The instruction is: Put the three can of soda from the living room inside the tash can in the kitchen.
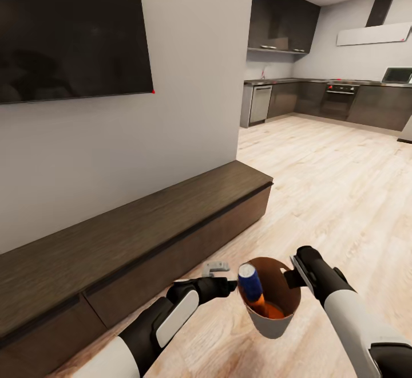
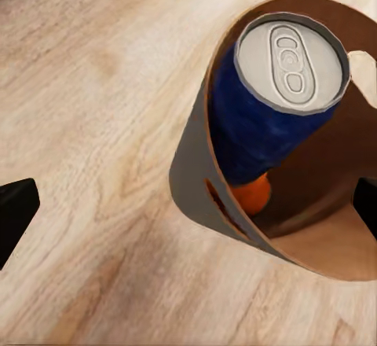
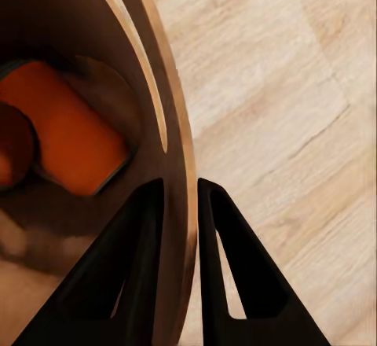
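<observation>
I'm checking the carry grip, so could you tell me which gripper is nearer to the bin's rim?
Right. The right gripper pinches the trash can wall at its rim, one finger inside and one outside. The left gripper is open beside it, near the blue can.

A light wood floor (image 1: 337, 183) runs from the near foreground to the far right, where dark kitchen cabinets (image 1: 320, 98) stand on it along the back wall. On the left, a long low dark-wood cabinet (image 1: 131, 240) sits on the floor against the grey wall. Its top carries nothing visible. Just in front of its near right end, the grey tip of my left gripper shows against the boards.
</observation>
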You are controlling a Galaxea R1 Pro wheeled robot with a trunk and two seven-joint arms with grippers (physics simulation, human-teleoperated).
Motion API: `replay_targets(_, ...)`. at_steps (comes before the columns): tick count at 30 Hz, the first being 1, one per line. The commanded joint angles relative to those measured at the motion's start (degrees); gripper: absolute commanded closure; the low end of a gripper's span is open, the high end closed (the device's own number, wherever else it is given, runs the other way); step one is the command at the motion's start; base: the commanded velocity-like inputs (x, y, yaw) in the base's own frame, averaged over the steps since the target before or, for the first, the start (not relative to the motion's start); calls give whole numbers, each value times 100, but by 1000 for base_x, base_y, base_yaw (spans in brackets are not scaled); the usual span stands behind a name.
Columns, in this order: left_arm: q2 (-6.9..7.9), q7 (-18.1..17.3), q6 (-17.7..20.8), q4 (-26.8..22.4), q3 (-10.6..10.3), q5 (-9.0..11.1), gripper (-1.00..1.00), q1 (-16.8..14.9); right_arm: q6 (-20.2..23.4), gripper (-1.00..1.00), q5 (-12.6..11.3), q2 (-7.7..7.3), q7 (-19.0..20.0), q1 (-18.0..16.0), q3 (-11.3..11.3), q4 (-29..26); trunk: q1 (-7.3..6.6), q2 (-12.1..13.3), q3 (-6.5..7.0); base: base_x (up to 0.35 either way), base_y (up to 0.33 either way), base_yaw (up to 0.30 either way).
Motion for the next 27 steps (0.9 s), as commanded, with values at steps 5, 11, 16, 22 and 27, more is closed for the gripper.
replay_targets(5, 190, -136, -20, 33, -2, 5, -100, 10, 4, 100, -254, -44, 662, -22, -105, -11, -1, 0, 1, 0, 0, 0)
replay_targets(11, 312, -226, -189, 316, -9, 4, -100, 26, -6, 100, -267, -109, 1342, -30, -146, -61, -1, 0, 1, 0, 0, 0)
replay_targets(16, 323, -233, -269, 439, -14, 1, -100, 32, -6, 100, -253, -124, 1729, -31, -150, -67, -1, 0, 1, 0, 0, 0)
replay_targets(22, 325, -235, -361, 613, -19, -2, -100, 35, -8, 100, -232, -144, 1868, -25, -151, -199, -1, 0, 1, 0, 0, 0)
replay_targets(27, 331, -238, -417, 665, -24, -3, -100, 35, -3, 100, -160, -196, 2608, -16, -113, -286, -1, 0, 1, 0, 0, 0)
